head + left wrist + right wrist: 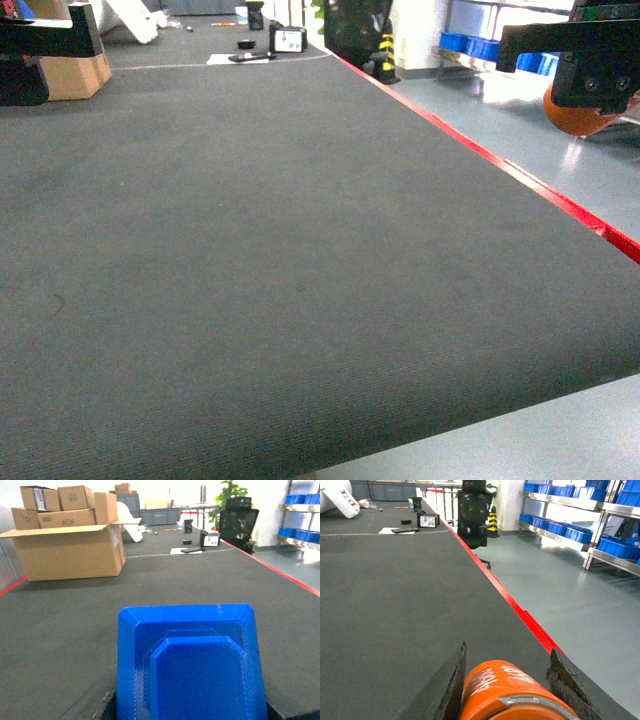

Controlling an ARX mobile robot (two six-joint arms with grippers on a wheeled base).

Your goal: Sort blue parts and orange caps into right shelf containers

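Observation:
My left gripper [190, 711] is shut on a blue part [190, 665], a flat stepped block with cut corners that fills the lower left wrist view. In the head view this gripper [40, 45] hangs at the top left, above the table. My right gripper [510, 680] is shut on an orange cap [505, 690] with white lettering, one worn finger [454, 685] on each side. In the head view the right gripper [590, 90] holds the orange cap [572, 117] beyond the table's right edge. The right shelf containers are in view.
A dark grey table [280, 280] with a red edge strip [500, 165] runs ahead. Cardboard boxes [70, 550] stand at its far left, and small devices [285, 40] at the far end. A black chair [472, 522] and metal racks with small blue bins [560, 527] stand across the grey floor on the right.

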